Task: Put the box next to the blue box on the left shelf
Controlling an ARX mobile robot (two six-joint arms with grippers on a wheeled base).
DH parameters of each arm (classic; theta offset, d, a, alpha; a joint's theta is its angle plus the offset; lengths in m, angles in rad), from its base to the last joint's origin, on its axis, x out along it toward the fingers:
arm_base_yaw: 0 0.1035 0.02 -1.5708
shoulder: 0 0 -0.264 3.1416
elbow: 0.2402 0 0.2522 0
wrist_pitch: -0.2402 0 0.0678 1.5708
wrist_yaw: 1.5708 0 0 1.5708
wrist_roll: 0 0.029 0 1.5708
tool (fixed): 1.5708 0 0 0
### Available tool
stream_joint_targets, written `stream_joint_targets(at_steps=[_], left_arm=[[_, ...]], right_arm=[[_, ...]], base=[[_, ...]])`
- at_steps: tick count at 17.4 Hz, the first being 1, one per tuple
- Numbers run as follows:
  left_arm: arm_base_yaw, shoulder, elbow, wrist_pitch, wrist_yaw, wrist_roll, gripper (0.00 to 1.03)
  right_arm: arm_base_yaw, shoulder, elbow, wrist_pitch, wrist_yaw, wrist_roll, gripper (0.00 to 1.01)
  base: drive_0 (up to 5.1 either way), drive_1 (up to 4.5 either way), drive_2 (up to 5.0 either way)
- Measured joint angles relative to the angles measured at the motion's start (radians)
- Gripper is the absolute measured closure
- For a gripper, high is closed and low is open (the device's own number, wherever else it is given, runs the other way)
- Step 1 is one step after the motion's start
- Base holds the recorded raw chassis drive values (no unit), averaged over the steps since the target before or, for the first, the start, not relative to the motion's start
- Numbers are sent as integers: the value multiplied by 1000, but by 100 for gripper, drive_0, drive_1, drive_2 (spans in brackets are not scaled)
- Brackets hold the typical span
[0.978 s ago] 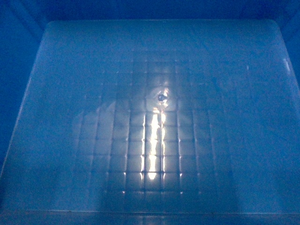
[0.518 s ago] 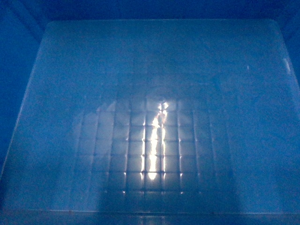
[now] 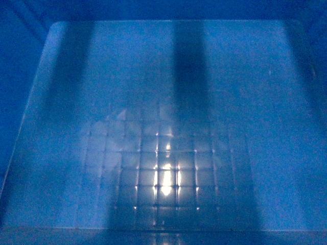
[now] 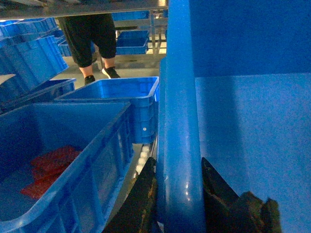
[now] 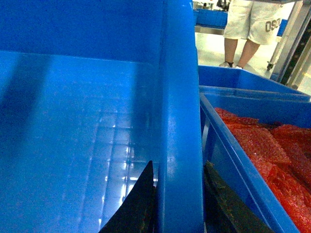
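Box [image 3: 168, 127] rim pinched by both grippers [image 4: 177, 194] [image 5: 180, 194]; lower level, clearing crates [image 4: 73, 160] [image 5: 262, 145] at nine and three o'clock.

On your left sits a blue crate [image 4: 68, 160] holding red bags [image 4: 51, 162], with stacked crates [image 4: 29, 53] behind it and a person in black trousers [image 4: 90, 36]. On your right, another crate [image 5: 252, 160] holds red mesh bags [image 5: 272, 150]; a person in white shorts [image 5: 250, 22] stands beyond.
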Motion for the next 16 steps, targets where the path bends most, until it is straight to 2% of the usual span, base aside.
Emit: stream_joint_targets(at_steps=[16], left_arm=[[0,0,0,4,0,0,85]], right_arm=[[0,0,0,2,0,0,80]], base=[[0,0,0]])
